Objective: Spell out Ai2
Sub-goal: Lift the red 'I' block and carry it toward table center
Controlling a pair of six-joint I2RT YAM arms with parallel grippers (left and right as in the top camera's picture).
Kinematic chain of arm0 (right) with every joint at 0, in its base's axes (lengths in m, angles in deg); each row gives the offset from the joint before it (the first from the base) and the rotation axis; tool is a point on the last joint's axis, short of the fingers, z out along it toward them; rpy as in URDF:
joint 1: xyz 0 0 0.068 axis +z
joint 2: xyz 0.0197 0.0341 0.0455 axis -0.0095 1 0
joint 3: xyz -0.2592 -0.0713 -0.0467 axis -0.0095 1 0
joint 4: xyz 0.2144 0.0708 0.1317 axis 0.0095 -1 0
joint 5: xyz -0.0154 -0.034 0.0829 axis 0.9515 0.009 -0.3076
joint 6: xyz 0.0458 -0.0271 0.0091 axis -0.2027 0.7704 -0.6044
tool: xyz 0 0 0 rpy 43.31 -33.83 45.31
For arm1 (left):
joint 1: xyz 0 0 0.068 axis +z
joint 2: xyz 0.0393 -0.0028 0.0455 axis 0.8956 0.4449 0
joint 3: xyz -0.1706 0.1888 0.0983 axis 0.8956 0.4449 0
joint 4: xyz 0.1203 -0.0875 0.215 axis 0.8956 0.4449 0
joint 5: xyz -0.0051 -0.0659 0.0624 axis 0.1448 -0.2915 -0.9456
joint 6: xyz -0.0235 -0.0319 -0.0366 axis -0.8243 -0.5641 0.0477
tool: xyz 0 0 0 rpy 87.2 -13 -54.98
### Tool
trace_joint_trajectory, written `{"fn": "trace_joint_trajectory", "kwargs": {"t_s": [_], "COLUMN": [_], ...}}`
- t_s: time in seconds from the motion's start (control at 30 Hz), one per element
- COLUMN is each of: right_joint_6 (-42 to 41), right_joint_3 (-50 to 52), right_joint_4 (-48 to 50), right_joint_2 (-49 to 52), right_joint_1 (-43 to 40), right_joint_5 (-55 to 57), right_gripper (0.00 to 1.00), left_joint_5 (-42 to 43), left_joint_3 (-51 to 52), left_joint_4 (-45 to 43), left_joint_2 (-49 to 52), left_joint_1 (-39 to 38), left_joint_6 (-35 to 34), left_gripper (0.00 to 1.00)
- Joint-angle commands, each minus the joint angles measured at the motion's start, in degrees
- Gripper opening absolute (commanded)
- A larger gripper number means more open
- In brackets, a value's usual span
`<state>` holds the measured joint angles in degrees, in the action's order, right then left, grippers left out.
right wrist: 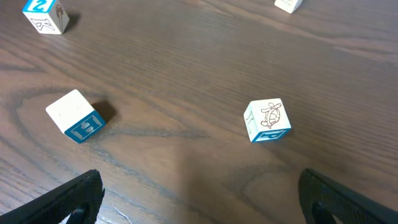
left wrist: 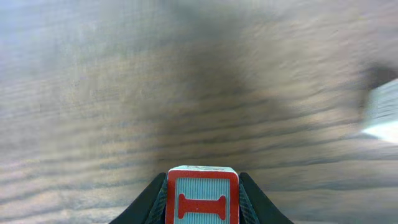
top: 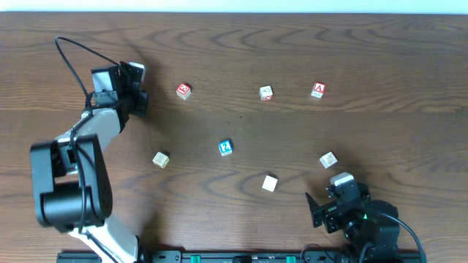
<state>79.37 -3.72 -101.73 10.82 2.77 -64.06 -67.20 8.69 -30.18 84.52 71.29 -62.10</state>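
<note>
Left gripper (left wrist: pixel 202 184) is clamped on the red I block (left wrist: pixel 202 200), which sits between its fingers above the table (left wrist: pixel 186 93). Right gripper (right wrist: pixel 202 199) has its fingers apart and holds nothing. Blue 2 block (top: pixel 225 147) lies mid-table and red A block (top: pixel 318 90) toward the far right, both well apart from either gripper.

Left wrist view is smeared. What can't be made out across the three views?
Left wrist: pale object at the right edge, blurred and cut off; unidentifiable.
Left wrist: red-framed wooden I block, lower part cut by the bottom edge.
Overhead: that block is hidden by the left gripper; the faces of the cream wooden block are too small to read.
Right wrist: white block at the top, cropped by the edge.
</note>
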Motion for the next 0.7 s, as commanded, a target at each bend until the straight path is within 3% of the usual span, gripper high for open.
{"fn": "trace_joint_trajectory", "kwargs": {"t_s": [0.0, 0.1, 0.2, 0.37, 0.57, 0.67], "right_joint_6": [-0.70, -0.70, -0.70, -0.70, -0.70, -0.70], "right_joint_3": [0.68, 0.68, 0.68, 0.68, 0.68, 0.68], "right_joint_4": [-0.17, -0.15, -0.17, -0.17, -0.17, -0.17], "right_joint_2": [-0.31, -0.31, -0.31, -0.31, -0.31, -0.31], "right_joint_1": [-0.57, -0.57, -0.57, -0.57, -0.57, -0.57], "right_joint_5": [-0.68, -0.68, -0.68, -0.68, -0.68, -0.68], "right_gripper": [0.99, 0.99, 0.99, 0.99, 0.99, 0.99], "left_joint_5": [13.75, 29.55, 35.60, 28.55, 10.64, 7.28], "left_joint_3": [-1.79, -1.79, -1.79, -3.65, -12.48, -16.90], "left_joint_4": [1.16, 3.93, 7.30, 12.98, 28.76, 32.13], "left_joint_2": [-7.06, -12.07, -15.82, -17.75, -15.28, -12.83], "left_joint_1": [-0.22, -0.33, -2.08, -9.86, -23.12, -26.93], "left_joint_6": [0.26, 0.94, 3.10, 9.05, 24.30, 29.31], "left_gripper": [0.05, 0.05, 0.05, 0.05, 0.05, 0.05]}}
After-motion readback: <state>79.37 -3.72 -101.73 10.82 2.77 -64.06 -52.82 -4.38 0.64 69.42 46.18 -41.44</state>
